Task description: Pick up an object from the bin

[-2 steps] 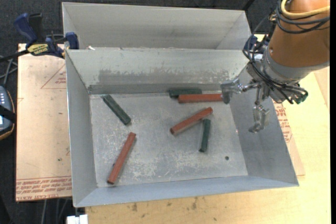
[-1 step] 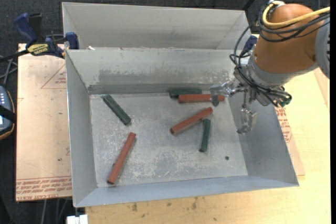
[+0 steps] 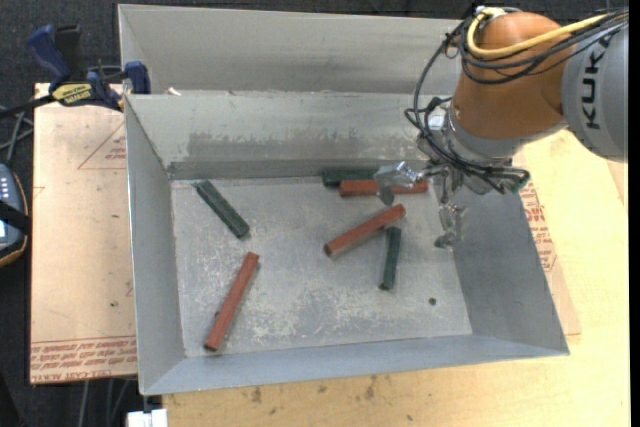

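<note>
Camera view puts your tool (image 3: 447, 223) low over the right of the bin (image 3: 150, 215), just beside the short dark green stick (image 3: 389, 258) and the slanted red stick (image 3: 365, 230). Both lie flat and touch only at the green one's top end, so either looks easy to straddle. You cannot tell how wide the tool stands, and nothing shows in it.

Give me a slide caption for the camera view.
Gripper at the grey bin's right, beside a green stick and a red stick.
</note>
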You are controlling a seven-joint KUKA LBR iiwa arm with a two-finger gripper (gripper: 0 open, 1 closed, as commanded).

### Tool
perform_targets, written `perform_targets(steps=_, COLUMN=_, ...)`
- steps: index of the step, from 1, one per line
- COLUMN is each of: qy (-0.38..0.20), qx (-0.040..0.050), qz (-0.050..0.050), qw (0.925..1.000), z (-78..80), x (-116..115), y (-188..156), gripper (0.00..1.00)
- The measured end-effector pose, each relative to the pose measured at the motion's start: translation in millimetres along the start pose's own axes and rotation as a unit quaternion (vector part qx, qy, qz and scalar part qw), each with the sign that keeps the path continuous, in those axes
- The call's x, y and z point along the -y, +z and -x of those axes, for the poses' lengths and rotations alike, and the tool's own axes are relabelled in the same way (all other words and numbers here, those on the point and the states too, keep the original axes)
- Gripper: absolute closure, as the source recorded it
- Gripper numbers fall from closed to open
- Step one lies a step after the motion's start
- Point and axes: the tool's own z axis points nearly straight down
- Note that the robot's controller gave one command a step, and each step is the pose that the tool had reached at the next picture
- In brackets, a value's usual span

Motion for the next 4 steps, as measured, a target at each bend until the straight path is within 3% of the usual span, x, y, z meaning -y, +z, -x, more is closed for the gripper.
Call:
perform_targets(steps=1, qy=-0.062, qx=0.0012, qz=-0.001, qw=0.9981, z=-2.2, x=25.0, y=67.8, gripper=0.0)
perform_targets(steps=2, qy=-0.167, qx=0.0026, qz=-0.001, qw=0.9859, z=28.7, x=-24.7, y=88.5, gripper=1.0)
perform_targets(steps=3, qy=-0.166, qx=0.0003, qz=0.0, qw=0.986, z=26.5, x=-24.9, y=91.0, gripper=0.0)
perform_targets(steps=4, qy=-0.166, qx=0.0001, qz=0.001, qw=0.9861, z=26.1, x=-24.8, y=91.1, gripper=1.0)
